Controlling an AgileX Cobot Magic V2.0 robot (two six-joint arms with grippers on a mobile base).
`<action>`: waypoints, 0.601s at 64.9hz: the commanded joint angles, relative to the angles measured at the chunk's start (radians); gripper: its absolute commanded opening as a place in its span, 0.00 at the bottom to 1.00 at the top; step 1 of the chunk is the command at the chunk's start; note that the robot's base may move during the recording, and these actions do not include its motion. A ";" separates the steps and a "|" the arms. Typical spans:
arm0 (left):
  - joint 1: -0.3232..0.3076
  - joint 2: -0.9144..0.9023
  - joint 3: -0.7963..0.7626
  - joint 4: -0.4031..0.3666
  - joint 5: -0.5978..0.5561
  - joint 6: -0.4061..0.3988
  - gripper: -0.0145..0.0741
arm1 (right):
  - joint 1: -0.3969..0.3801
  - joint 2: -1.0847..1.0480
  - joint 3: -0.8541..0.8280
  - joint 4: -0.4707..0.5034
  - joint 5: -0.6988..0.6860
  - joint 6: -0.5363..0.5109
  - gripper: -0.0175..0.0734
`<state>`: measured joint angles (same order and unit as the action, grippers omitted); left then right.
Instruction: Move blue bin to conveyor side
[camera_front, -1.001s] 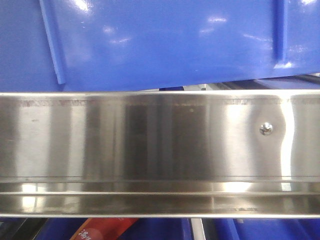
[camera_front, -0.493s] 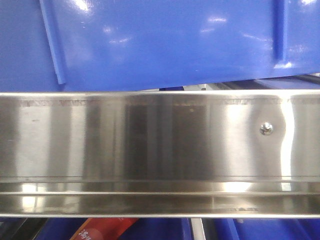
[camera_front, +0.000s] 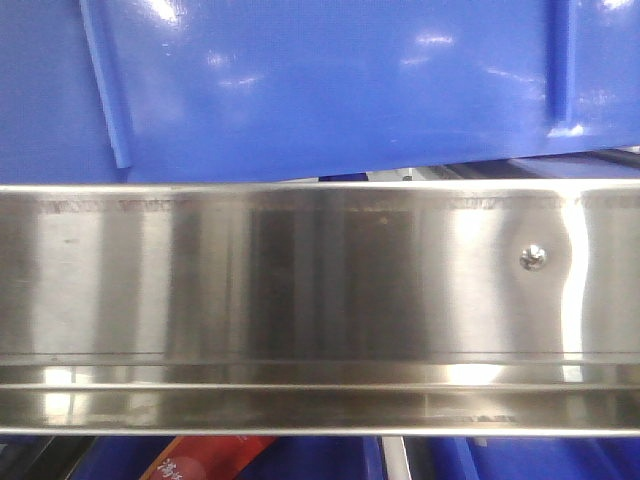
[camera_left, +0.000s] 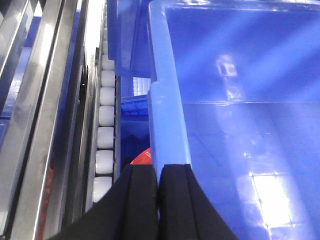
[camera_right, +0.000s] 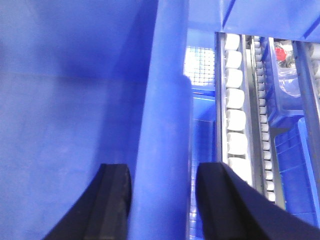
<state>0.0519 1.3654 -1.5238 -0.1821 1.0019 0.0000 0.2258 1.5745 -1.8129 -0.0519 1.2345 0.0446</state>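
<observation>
The blue bin (camera_front: 330, 90) fills the top of the front view, its glossy ribbed wall slightly tilted above a steel rail. In the left wrist view my left gripper (camera_left: 159, 172) is shut in front of the bin's thick rim (camera_left: 165, 115), with the fingers almost touching; the bin's inside (camera_left: 240, 125) lies to the right. In the right wrist view my right gripper (camera_right: 164, 169) is open and straddles the opposite rim (camera_right: 167, 100). Its inner finger lies against the wall, and a narrow gap remains at the outer finger. The conveyor side is out of view.
A shiny stainless-steel rail (camera_front: 300, 290) with a screw (camera_front: 532, 257) spans the front view. Tracks of white rollers (camera_left: 106, 125) (camera_right: 235, 100) run beside the bin. A red packet (camera_front: 205, 458) and smaller blue crates (camera_right: 295, 145) lie below the rack.
</observation>
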 joint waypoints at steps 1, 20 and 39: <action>0.005 -0.002 -0.002 -0.011 -0.026 0.000 0.15 | 0.002 0.000 0.002 0.001 -0.013 -0.010 0.43; 0.005 -0.002 -0.002 -0.011 -0.028 0.000 0.15 | 0.002 0.000 0.002 0.003 -0.013 -0.010 0.43; 0.005 -0.002 -0.002 -0.011 -0.030 0.000 0.15 | 0.002 0.000 0.034 0.009 -0.013 -0.010 0.43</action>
<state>0.0519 1.3654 -1.5238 -0.1821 0.9913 0.0000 0.2258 1.5745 -1.7840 -0.0457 1.2271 0.0389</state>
